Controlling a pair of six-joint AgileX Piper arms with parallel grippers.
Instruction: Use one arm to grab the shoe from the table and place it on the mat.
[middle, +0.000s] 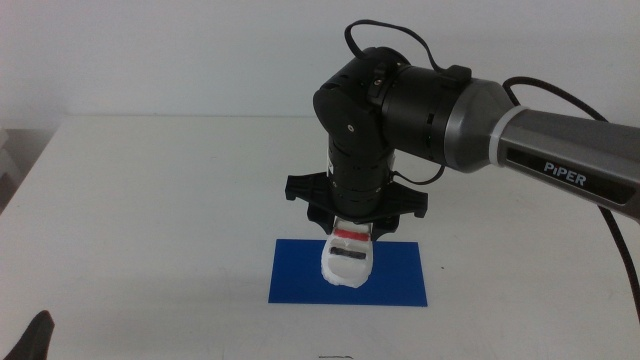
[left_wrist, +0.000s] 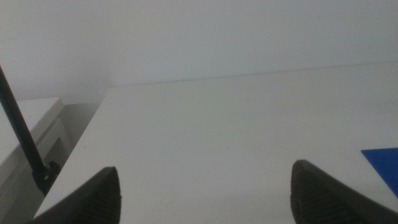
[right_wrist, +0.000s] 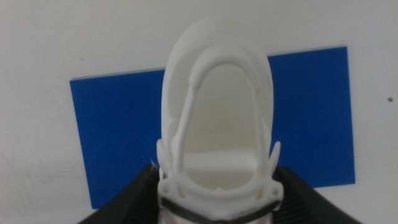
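Note:
The right arm (middle: 430, 100) reaches in from the right, and its gripper (middle: 355, 232) points down over the blue mat (middle: 298, 282). It is shut on the white shoe (middle: 350, 262), whose red and black straps face the camera. The shoe hangs with its toe towards the front over the mat's middle, and I cannot tell if it touches the mat. In the right wrist view the jaws of the gripper (right_wrist: 217, 202) clamp the shoe (right_wrist: 214, 112) with the mat (right_wrist: 118, 130) behind it. The left gripper (middle: 35, 337) waits at the bottom left corner. Its jaws (left_wrist: 205, 193) are wide open and empty.
The white table (middle: 150, 200) spreads around the mat on all sides. The left wrist view shows a corner of the mat (left_wrist: 384, 163), the table's far edge and a black cable or rod (left_wrist: 22, 137) beside the table.

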